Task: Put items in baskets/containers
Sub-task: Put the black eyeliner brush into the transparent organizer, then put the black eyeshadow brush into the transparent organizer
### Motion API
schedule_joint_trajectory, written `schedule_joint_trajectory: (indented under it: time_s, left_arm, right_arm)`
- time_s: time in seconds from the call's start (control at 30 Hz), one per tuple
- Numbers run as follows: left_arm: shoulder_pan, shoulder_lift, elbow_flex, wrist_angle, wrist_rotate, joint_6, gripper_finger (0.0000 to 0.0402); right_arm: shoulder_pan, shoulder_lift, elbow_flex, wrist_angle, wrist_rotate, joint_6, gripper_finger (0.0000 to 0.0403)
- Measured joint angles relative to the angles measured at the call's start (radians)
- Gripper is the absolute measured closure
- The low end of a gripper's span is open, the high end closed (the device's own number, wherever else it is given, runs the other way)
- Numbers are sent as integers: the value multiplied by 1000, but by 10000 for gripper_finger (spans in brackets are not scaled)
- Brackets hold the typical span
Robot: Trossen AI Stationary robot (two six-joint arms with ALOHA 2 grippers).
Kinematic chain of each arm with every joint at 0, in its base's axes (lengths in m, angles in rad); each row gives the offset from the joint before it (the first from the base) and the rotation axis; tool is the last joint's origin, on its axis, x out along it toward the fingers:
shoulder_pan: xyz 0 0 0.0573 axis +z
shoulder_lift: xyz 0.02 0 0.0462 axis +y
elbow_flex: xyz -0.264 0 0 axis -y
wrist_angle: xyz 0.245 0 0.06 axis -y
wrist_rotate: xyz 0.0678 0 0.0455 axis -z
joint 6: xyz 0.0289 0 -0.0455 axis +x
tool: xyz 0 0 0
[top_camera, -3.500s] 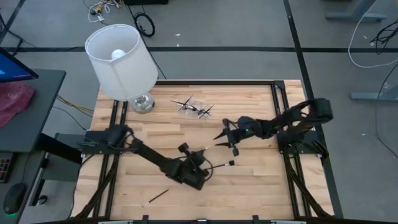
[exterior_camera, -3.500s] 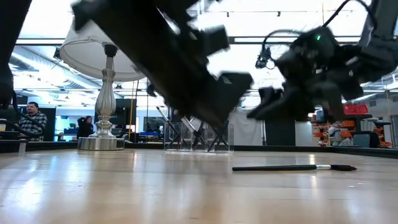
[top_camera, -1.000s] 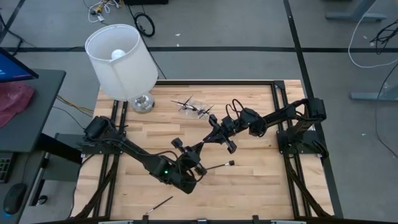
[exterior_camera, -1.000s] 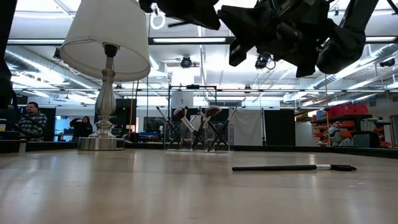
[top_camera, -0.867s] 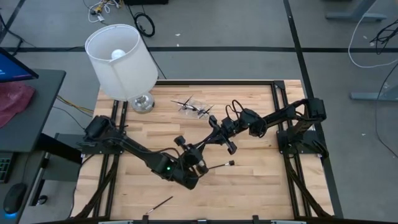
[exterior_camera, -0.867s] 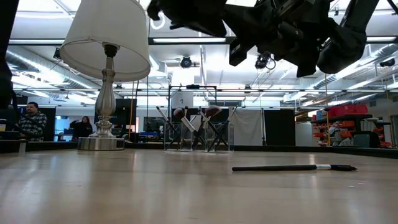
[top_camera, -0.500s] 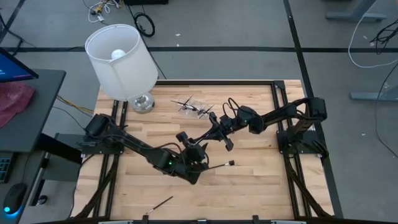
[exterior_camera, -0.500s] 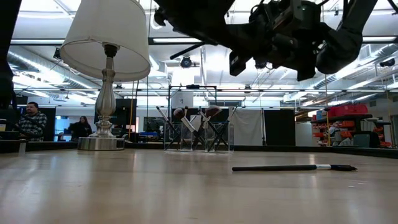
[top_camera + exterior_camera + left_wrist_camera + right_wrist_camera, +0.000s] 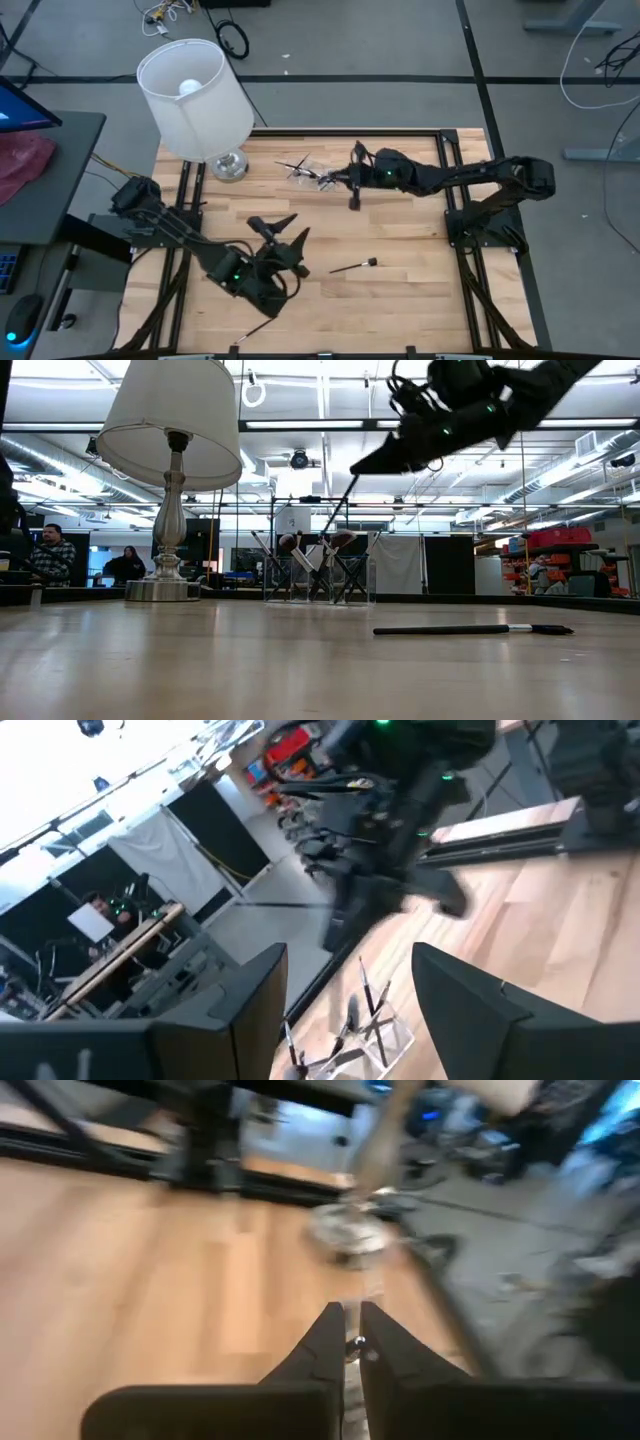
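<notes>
The lamp (image 9: 195, 95) is standing at the worktop's (image 9: 400, 300) far left corner. Nearer the front edge, the left claw (image 9: 283, 240) is hovering above bare wood with its fingers spread apart and nothing between them. Below it, one brush (image 9: 262, 322) is lying at the front edge, and another brush (image 9: 353, 265) is lying loose towards the middle. Further right, the clear container (image 9: 312, 172) is holding several brushes, and the right claw (image 9: 352, 187), just beside it, is pinching a thin brush handle (image 9: 338, 507) that is slanting down over it. These brushes look light, stiff and slippery, so gripping at mid-handle seems safest, away from the soft bristles. The container's walls are hard to make out from overhead, and the brushes inside are crossing, so counting them is uncertain.
</notes>
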Motion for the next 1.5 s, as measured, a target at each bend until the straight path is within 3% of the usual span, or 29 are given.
schedule_joint_trajectory:
  time_s: [0.07, 0.23, 0.37, 0.47, 0.67, 1.0, 1.37, 1.5]
  left_arm:
    - [-9, -14, -2, -13, -8, 10, 182]
    - [3, -20, 0, -11, -13, 19, 182]
    - [20, -19, 0, -16, 36, 15, 182]
    - [32, -19, 0, -16, 82, 14, 182]
    - [46, -19, -1, -33, 138, 14, 182]
    - [46, -19, -1, -58, 138, 7, 182]
    - [46, -19, -1, -49, 139, 7, 181]
    - [46, -18, -1, -49, 139, 7, 181]
  right_arm:
    - [-7, 7, 61, -50, 56, -48, 393]
    - [-54, 86, 234, -78, 61, -106, 393]
    - [-107, 185, 323, -115, -58, -108, 393]
    - [-129, 258, 370, -130, -84, -94, 393]
    - [-158, 367, 407, -141, -131, -93, 390]
    - [-165, 416, 411, -173, -148, -68, 386]
    - [-165, 416, 411, -155, -145, -87, 300]
    - [-164, 409, 411, -138, -145, -10, 272]
